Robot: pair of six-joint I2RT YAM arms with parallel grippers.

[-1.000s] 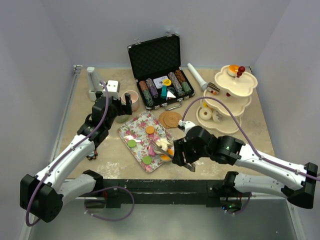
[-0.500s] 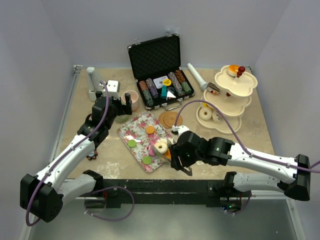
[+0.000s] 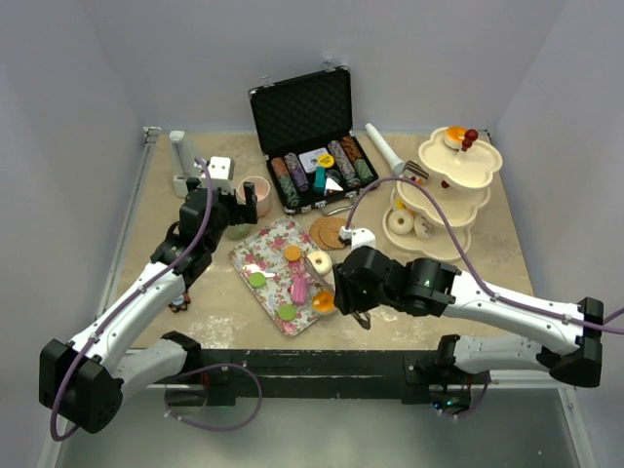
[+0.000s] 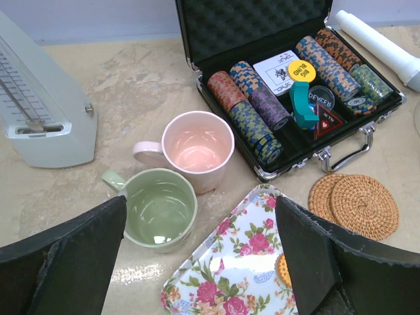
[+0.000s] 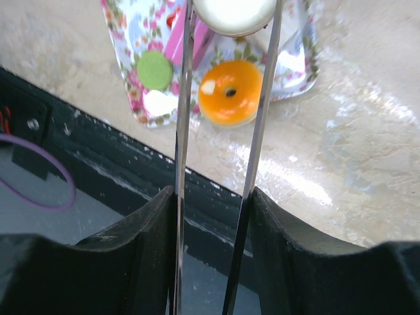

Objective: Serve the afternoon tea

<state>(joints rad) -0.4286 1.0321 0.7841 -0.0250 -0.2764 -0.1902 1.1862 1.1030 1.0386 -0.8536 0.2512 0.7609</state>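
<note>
My right gripper point(image 3: 353, 295) is shut on metal tongs point(image 5: 182, 118), seen between its fingers in the right wrist view point(image 5: 215, 197). The tong tips pinch a cream round treat point(image 5: 234, 14), held over the floral tray's right side point(image 3: 319, 261). An orange donut point(image 5: 230, 92), a pink treat point(image 3: 298, 288) and green macarons point(image 3: 257, 280) lie on the tray. The cream three-tier stand point(image 3: 468, 174) at back right holds several treats. My left gripper point(image 4: 200, 262) is open and empty, above the tray's corner, near the green cup point(image 4: 159, 209) and pink cup point(image 4: 197, 147).
An open black case of poker chips point(image 3: 317, 166) stands at the back middle, woven coasters point(image 3: 331, 232) in front of it. A white cylinder point(image 3: 384, 148) lies beside the case. A white wedge-shaped device point(image 4: 39, 111) stands at back left. The floral tray point(image 3: 255, 255) lies centre front.
My right gripper has barely moved and still holds the cream treat in the tongs over the tray's right side. The left arm has not moved.
</note>
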